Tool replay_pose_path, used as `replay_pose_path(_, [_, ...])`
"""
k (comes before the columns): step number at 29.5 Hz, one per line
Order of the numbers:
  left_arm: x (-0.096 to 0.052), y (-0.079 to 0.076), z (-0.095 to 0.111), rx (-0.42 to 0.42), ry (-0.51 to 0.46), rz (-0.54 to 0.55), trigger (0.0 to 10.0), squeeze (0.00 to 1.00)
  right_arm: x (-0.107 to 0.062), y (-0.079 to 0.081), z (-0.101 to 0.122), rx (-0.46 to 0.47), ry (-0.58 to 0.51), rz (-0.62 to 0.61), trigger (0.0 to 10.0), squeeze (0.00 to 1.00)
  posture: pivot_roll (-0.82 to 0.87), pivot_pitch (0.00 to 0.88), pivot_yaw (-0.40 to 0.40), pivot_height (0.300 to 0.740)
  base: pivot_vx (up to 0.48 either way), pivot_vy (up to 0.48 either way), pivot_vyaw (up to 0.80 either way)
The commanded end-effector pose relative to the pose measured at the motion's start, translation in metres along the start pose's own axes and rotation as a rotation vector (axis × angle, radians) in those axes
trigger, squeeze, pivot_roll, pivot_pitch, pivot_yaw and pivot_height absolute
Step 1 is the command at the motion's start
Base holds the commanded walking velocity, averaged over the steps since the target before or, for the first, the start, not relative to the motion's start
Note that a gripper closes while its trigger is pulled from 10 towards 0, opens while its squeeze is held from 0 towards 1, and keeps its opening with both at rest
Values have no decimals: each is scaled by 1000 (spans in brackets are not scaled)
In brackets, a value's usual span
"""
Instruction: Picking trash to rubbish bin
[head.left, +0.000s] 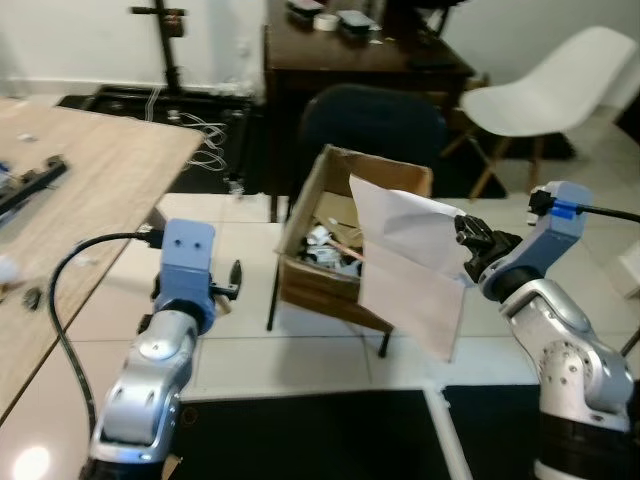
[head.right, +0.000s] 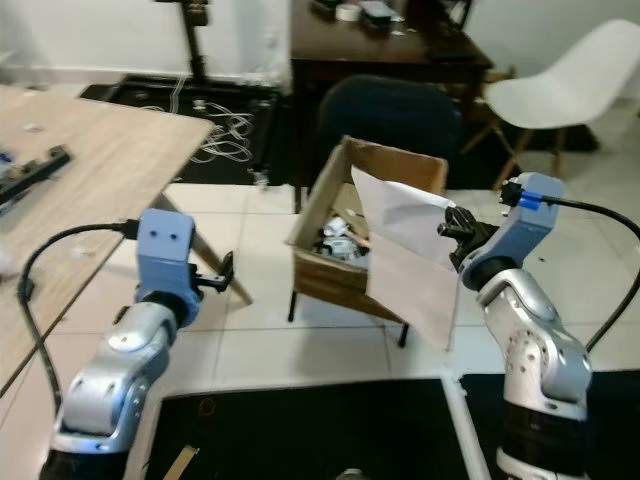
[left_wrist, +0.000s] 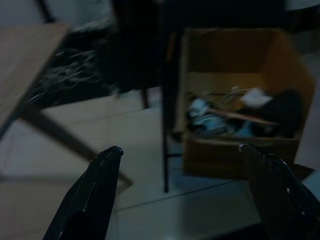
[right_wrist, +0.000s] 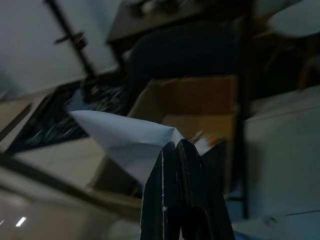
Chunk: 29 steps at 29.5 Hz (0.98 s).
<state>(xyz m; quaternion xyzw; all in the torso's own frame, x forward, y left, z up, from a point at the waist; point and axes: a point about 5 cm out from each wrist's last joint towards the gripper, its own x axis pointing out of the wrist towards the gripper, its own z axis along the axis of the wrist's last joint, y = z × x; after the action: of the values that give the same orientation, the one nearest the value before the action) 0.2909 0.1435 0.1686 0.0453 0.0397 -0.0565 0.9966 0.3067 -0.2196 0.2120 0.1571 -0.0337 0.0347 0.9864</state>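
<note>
A large white sheet of paper (head.left: 405, 260) hangs over the near right corner of an open cardboard box (head.left: 345, 225) with several bits of trash inside. My right gripper (head.left: 466, 240) is shut on the sheet's right edge, just right of the box; in the right wrist view the fingers (right_wrist: 182, 170) pinch the sheet of paper (right_wrist: 125, 137) in front of the cardboard box (right_wrist: 190, 100). My left gripper (head.left: 235, 280) is open, low and left of the box, its fingers (left_wrist: 92, 192) spread wide before the cardboard box (left_wrist: 235, 125).
A wooden table (head.left: 70, 200) runs along the left. Behind the box stand a dark chair (head.left: 375, 125) and a dark desk (head.left: 340, 50); a white chair (head.left: 555, 85) is at the back right. Cables (head.left: 205, 130) lie on the floor.
</note>
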Motion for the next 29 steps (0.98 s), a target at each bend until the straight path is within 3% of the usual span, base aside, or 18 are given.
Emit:
replay_pose_path(1, [-1,-3,-4,-15,8,-13,10000,0,-1,-3,-2,-1,-5,-13,10000,0,176,100,-41,740,0,0,0])
replay_pose_path(14, [-2,-6,-3,-27,11,-35,10000,0,5,-2,7,-19,-30,9,10000,0,174,91,-38,740,0,0,0])
replay_pose_path(29, [-4,-10,1,-35,-16,-76,10000,0,12,-4,12,-41,-42,28,10000,0,176,86,-38,740,357,0,0])
